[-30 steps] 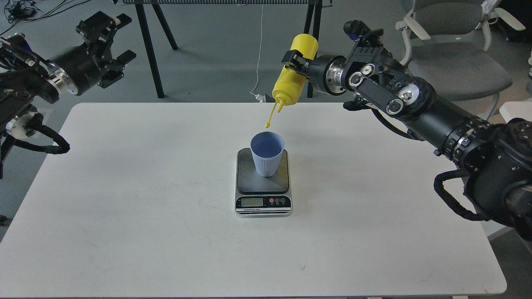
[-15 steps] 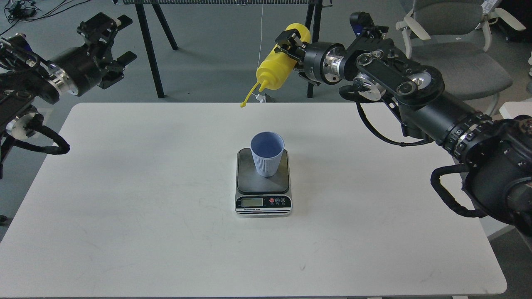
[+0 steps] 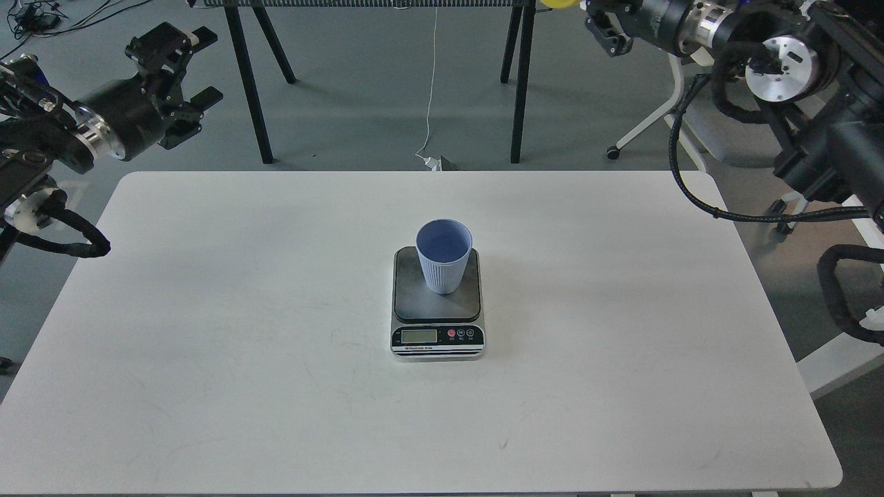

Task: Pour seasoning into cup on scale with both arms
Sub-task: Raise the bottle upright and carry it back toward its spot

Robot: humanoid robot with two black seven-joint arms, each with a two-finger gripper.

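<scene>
While the light blue cup (image 3: 444, 255) is standing upright on the dark weighing plate of the scale (image 3: 437, 307), we are keeping both arms raised well clear of the white table (image 3: 207, 331). The cup is sitting toward the plate's far edge, its mouth facing up, and the scale's display and buttons are facing us near the middle of the table.

We are holding our left gripper (image 3: 183, 76) out past the table's far left corner, above the grey floor, with its claw spread wide and nothing between the fingers.

We are reaching our right arm up to the top edge of the view, above and beyond the table's far right side. Our right gripper (image 3: 604, 21) is showing only in part there, dark and cut off by the frame, so we cannot tell how its claw is set. Just beside it, at the very top edge, only a small yellow sliver of the seasoning bottle (image 3: 556, 3) is showing; we cannot tell from that whether the claw is gripping it.
</scene>
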